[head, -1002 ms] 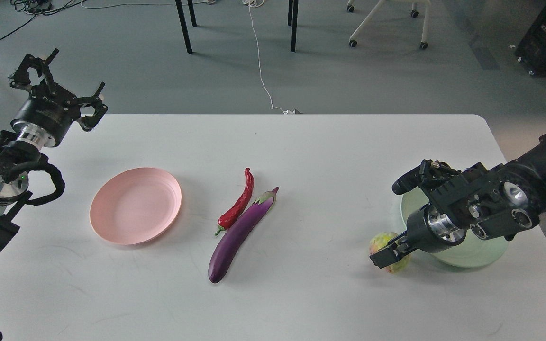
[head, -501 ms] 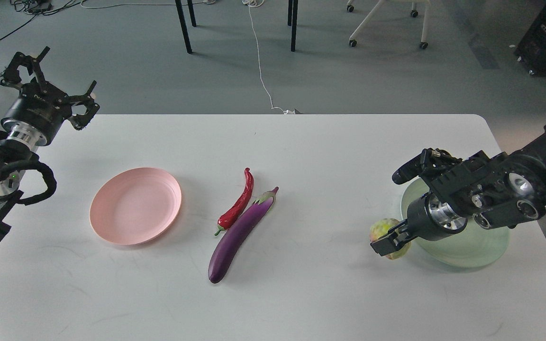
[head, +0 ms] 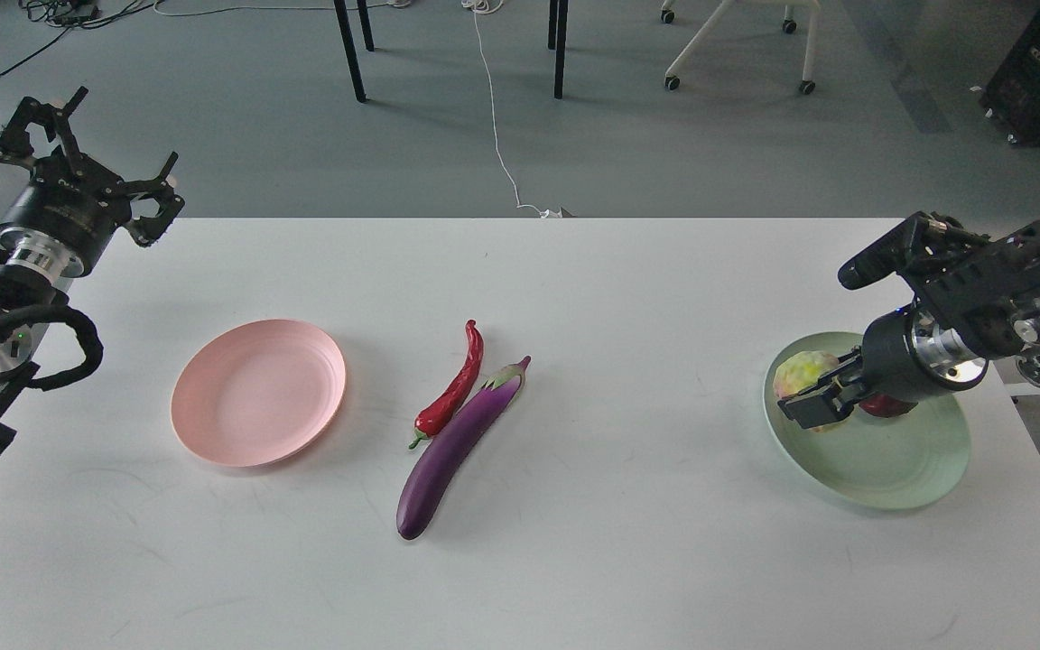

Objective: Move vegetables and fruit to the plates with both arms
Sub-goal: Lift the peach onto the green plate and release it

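Note:
My right gripper [head: 816, 403] is shut on the bumpy yellow-green and pink fruit [head: 800, 372] and holds it over the left part of the pale green plate [head: 899, 465]. A dark red pomegranate [head: 886, 407] lies on that plate, mostly hidden behind the gripper's wrist. The red chili pepper [head: 457, 388] and the purple eggplant [head: 457, 447] lie side by side, touching, at the table's middle. The pale pink plate [head: 258, 391] is bare at the left. My left gripper [head: 87, 158] is open and empty, raised over the table's far left corner.
The white table [head: 574, 560] ends close to the green plate at the right. Beyond the far edge are chair and table legs and a white cable [head: 495, 117] on the grey floor.
My right gripper has lifted the bumpy fruit from the table and carried it up and to the right over the green plate. My left arm drew back slightly to the left.

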You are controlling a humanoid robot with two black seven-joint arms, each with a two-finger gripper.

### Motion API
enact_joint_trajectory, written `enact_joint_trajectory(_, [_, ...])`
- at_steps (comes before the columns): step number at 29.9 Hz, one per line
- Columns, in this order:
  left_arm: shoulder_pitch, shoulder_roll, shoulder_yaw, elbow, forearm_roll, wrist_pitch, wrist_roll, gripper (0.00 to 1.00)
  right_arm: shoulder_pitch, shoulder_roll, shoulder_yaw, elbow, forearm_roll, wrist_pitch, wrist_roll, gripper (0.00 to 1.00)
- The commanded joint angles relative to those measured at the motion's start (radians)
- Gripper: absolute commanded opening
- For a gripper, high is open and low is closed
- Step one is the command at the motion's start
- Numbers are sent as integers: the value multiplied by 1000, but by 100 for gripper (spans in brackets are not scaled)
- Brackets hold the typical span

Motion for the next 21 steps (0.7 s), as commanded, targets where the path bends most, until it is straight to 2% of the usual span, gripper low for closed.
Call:
enact_joint_trajectory(1, [-2,0,-10,2,-3,0,-2,98,-48,-35,1,-14,0,-7,-1,60])
enact_joint_trajectory(10, [-38,9,-12,5,-3,0,-2,98,-152,-97,30,-64,3,-50,-1,69])
enact_joint_trajectory(12, [-52,9,-10,5,-1,0,-1,98,-187,-117,58,-77,1,-53,-1,77])
enact_joint_trajectory(15, [-60,9,-14,5,-1,0,-1,98,-221,-150,110,-106,4,-53,-1,96])
enact_joint_trajectory(21, [-95,6,-1,6,5,0,-1,98,-246,-224,205,-153,10,-45,-1,98])
